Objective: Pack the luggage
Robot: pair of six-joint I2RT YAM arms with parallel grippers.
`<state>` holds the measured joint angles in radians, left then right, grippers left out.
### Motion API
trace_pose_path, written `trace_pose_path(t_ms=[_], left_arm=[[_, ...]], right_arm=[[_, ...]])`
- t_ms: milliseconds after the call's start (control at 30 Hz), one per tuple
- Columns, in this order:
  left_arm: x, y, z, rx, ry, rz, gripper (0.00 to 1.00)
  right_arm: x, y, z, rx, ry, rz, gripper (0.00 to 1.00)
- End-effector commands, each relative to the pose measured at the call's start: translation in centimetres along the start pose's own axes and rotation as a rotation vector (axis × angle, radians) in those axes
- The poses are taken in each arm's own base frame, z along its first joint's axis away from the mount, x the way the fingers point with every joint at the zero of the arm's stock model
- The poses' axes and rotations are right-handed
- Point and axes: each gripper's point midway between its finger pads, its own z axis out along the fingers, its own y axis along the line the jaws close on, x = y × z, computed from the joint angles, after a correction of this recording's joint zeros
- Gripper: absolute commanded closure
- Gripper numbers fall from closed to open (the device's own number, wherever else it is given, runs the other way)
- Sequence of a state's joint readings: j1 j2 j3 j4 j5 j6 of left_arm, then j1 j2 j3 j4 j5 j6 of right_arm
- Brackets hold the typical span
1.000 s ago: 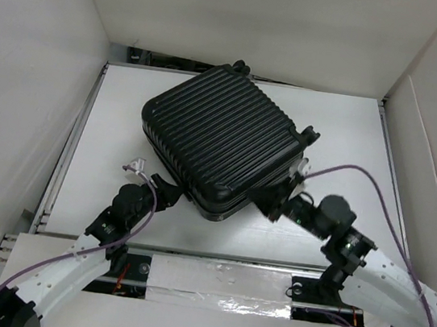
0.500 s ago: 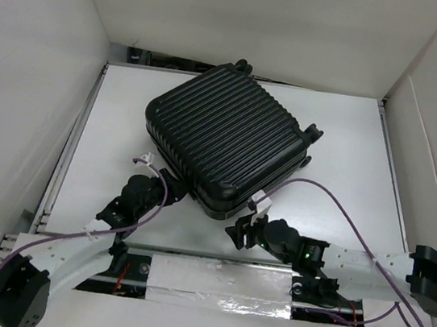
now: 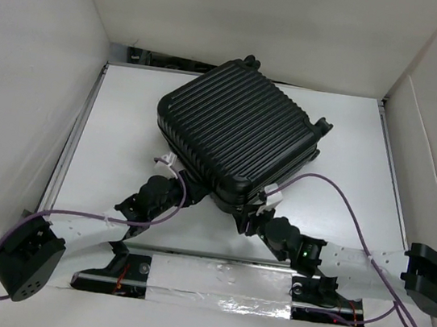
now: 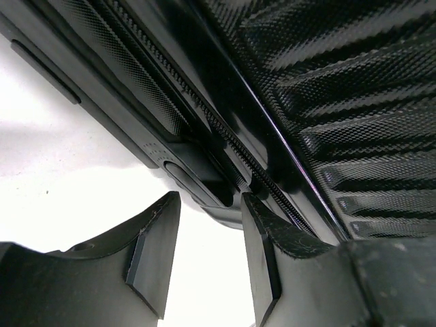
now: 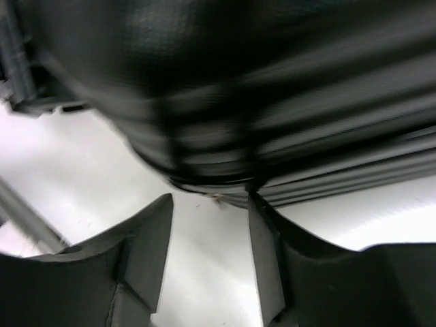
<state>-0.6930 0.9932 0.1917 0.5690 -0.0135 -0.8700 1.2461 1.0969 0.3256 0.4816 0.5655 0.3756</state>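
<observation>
At the near edge of the table (image 3: 112,108) the two arms reached forward low and flat, a purple cable (image 3: 318,176) looping off the right one; the left gripper (image 3: 180,184) sat at the near left side of the suitcase (image 3: 236,125), and the right gripper (image 3: 250,215) sat just below its nearest corner; in the left wrist view the two fingers (image 4: 151,253) stood partly apart with only white table between them, holding nothing, their tips just short of the zipper (image 4: 208,116) that ran along the seam of the case; whether the right-hand tip touched the shell could not be told; the right wrist view was blurred, yet its fingers (image 5: 144,253) also stood apart with nothing between them, the rounded corner of the case just ahead; the suitcase lay closed and flat, ribbed shell up, turned at an angle in the middle of the table, its wheels (image 3: 322,128) toward the far right; white walls (image 3: 37,65) stood round the table.
</observation>
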Motion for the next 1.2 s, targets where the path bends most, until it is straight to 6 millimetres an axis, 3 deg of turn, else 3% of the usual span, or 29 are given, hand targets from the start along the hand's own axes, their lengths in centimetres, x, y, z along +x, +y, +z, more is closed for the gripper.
trace_pose_path(t_ms=[0, 67, 300, 367, 400, 500, 533, 800, 833, 933, 967, 1100, 1167], left_arm=[[-2.7, -3.3, 0.3, 0.097, -0.092, -0.038, 0.62], [-2.4, -3.3, 0.3, 0.104, -0.083, -0.041, 0.62], [-2.4, -4.6, 0.5, 0.146, -0.076, -0.042, 0.62], [-1.8, -5.2, 0.6, 0.154, -0.064, -0.027, 0.62], [-2.0, -5.8, 0.7, 0.161, -0.071, -0.022, 0.62], [-1.2, -7.0, 1.1, 0.176, -0.062, -0.007, 0.62], [-1.1, -7.3, 1.2, 0.178, -0.060, -0.006, 0.62], [-0.7, -9.8, 3.0, 0.213, -0.055, 0.010, 0.62], [-0.4, -10.2, 3.1, 0.222, -0.052, 0.017, 0.62], [0.0, -10.8, 3.6, 0.231, -0.039, 0.026, 0.62], [0.3, -10.6, 3.9, 0.227, -0.028, 0.035, 0.62], [0.2, -10.5, 4.3, 0.208, -0.012, 0.084, 0.58], [-1.3, -10.2, 4.1, 0.180, -0.039, 0.101, 0.53]], right_arm=[[-3.6, -2.2, 0.4, 0.122, -0.149, 0.119, 0.50], [-3.6, -2.4, 0.6, 0.119, -0.149, 0.120, 0.60], [-3.1, -1.6, 2.0, 0.089, -0.126, 0.112, 0.63], [-3.1, -1.6, 2.0, 0.089, -0.137, 0.117, 0.72], [-3.3, -1.6, 2.0, 0.091, -0.144, 0.118, 0.83], [-3.5, -0.9, 1.7, 0.065, -0.136, 0.108, 0.99], [-3.5, -0.7, 1.7, 0.051, -0.133, 0.109, 1.00], [0.5, 7.3, 0.7, -0.119, 0.026, -0.016, 1.00], [0.5, 9.1, 0.5, -0.147, 0.033, -0.032, 1.00], [0.2, 10.5, 0.4, -0.141, 0.041, -0.069, 1.00], [-0.8, 11.0, 0.7, -0.131, 0.023, -0.065, 1.00], [-3.0, 10.2, 1.3, -0.083, -0.011, -0.091, 1.00], [-3.9, 8.9, 1.4, -0.056, -0.024, -0.069, 1.00]])
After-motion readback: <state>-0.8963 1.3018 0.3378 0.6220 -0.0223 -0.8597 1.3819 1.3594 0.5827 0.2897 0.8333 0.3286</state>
